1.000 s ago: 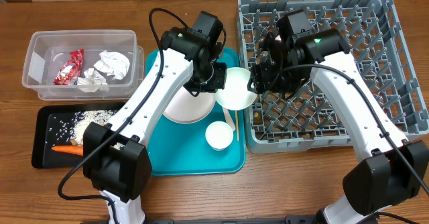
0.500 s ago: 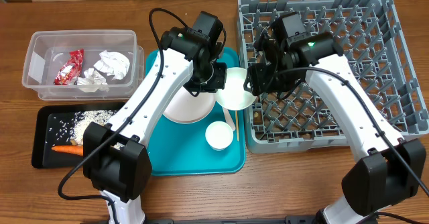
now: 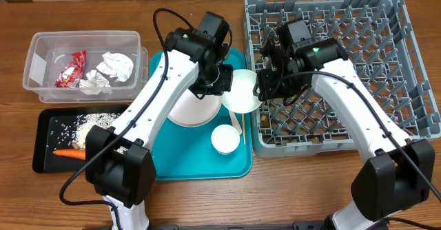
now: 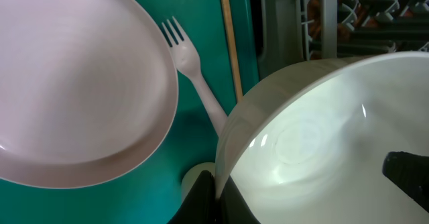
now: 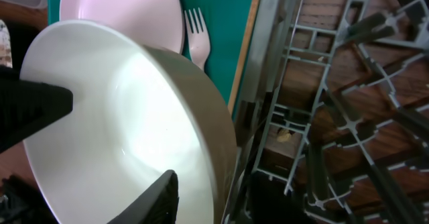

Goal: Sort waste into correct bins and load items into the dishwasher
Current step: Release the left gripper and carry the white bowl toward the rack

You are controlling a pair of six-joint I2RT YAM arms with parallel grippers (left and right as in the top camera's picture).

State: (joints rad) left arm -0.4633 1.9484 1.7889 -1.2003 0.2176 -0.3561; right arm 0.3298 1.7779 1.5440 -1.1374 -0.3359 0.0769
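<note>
Left gripper (image 3: 221,82): I read it clamped tight on one rim of a white round bowl (image 3: 242,93), which is lifted and tilted at the left wall of the grey plastic lattice dish rack (image 3: 406,65). Right gripper (image 3: 264,85): fingers astride the bowl's opposite rim, one inside the wall; I cannot tell whether they press. Teal rectangular serving tray (image 3: 178,162) beneath: white round plate (image 3: 187,114), white plastic fork (image 4: 194,66), thin wooden stick (image 4: 230,43), small white cup (image 3: 225,139)

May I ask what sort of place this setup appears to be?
Probably a robot-lab mock-up of kitchen clean-up: a grey dish rack, a teal tray of white dishes, and a clear tub of waste on a wooden table.
</note>
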